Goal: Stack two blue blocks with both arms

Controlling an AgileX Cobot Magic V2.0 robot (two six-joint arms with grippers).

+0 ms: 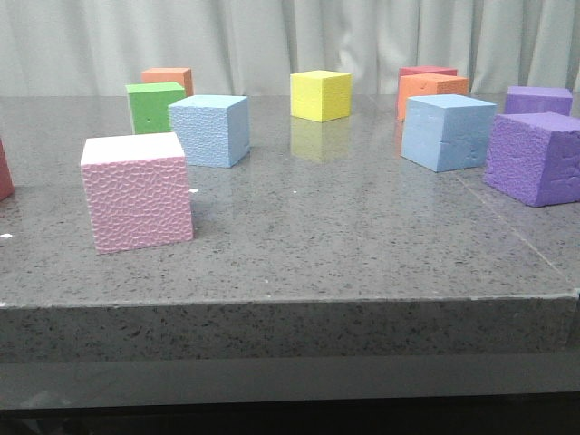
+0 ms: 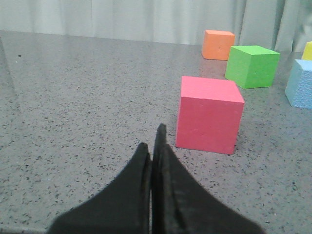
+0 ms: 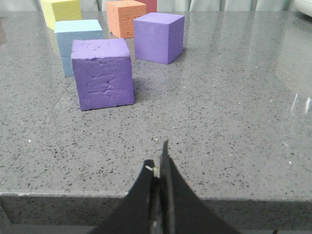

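Note:
A pebbly light blue block (image 1: 210, 130) sits left of centre on the table, and its edge shows in the left wrist view (image 2: 301, 85). A smoother, creased light blue block (image 1: 447, 131) sits at the right; in the right wrist view (image 3: 75, 39) it stands behind a purple cube. Neither gripper shows in the front view. My left gripper (image 2: 153, 144) is shut and empty, low over the table near a red cube. My right gripper (image 3: 158, 158) is shut and empty at the table's front edge, well short of the blocks.
A pink cube (image 1: 137, 190) stands front left. Green (image 1: 154, 106), orange (image 1: 169, 80), yellow (image 1: 320, 94), orange (image 1: 430, 91) and red (image 1: 426, 71) cubes line the back. Two purple cubes (image 1: 535, 157) (image 1: 538, 100) stand far right. A red cube (image 2: 209, 114) sits just ahead of my left gripper.

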